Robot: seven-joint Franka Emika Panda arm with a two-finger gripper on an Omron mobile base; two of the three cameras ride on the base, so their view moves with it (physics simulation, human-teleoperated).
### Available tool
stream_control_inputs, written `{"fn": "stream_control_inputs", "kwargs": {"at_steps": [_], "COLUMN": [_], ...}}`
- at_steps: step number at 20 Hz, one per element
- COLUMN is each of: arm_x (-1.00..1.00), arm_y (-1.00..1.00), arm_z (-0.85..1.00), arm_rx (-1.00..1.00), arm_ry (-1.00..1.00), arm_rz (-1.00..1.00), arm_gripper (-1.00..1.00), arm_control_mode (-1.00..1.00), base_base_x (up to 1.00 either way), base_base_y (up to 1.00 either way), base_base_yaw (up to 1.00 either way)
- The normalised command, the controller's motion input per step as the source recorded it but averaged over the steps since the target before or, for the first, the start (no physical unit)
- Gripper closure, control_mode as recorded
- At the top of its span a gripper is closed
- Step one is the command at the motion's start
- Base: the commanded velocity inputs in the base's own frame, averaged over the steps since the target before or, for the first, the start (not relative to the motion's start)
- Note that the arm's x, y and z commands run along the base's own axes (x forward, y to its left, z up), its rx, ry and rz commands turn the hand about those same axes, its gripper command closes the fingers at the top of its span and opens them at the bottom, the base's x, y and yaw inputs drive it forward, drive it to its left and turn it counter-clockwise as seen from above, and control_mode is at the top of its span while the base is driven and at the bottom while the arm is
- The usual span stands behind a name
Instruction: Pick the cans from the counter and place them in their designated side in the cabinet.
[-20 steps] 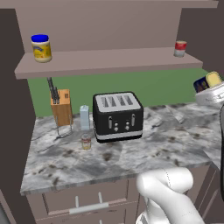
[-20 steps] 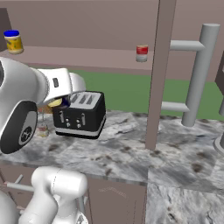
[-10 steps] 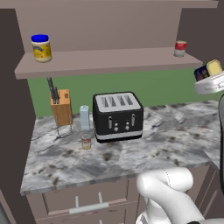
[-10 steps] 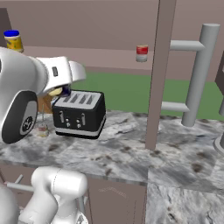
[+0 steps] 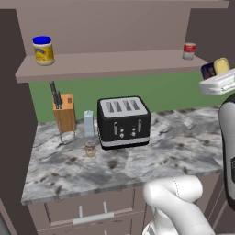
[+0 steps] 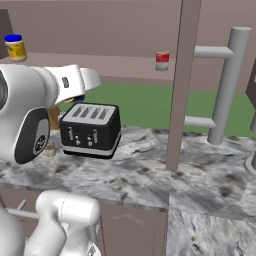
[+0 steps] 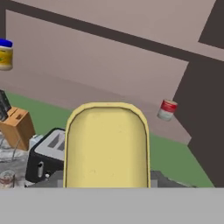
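My gripper hangs at the right edge of the left base view, shut on the boxy dark-blue can. Its yellow label faces the hand camera and hides my fingertips. The can is in the air, just below the level of the cabinet shelf board and to the right of its end. The short round can with the tan-and-red label stands on the marbled counter, left of the toaster's front; it also appears as a small tin low in the hand view.
A black toaster sits mid-counter, with a wooden knife block and a pale blue box to its left. On the shelf stand a yellow jar with blue lid at left and a red-and-white can at right.
My gripper has risen with the dark-blue can, from below shelf height to nearly level with the shelf board. Nothing on the counter or shelf has moved.
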Motion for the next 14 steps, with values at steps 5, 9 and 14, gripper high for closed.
{"fn": "stream_control_inputs", "kwargs": {"at_steps": [5, 9, 14], "arm_x": [0.17, 0.26, 0.27], "arm_y": [0.0, 0.0, 0.0], "arm_z": [0.13, 0.1, 0.04], "arm_rx": [0.0, 0.01, 0.01], "arm_ry": [-0.05, -0.01, 0.0], "arm_rz": [0.0, -0.01, -0.01], "arm_gripper": [1.0, 1.0, 1.0], "arm_control_mode": [-1.0, -1.0, -1.0], "base_base_x": [0.0, 0.0, 0.0], "base_base_y": [0.0, 0.0, 0.0], "base_base_yaw": [0.0, 0.0, 0.0]}}
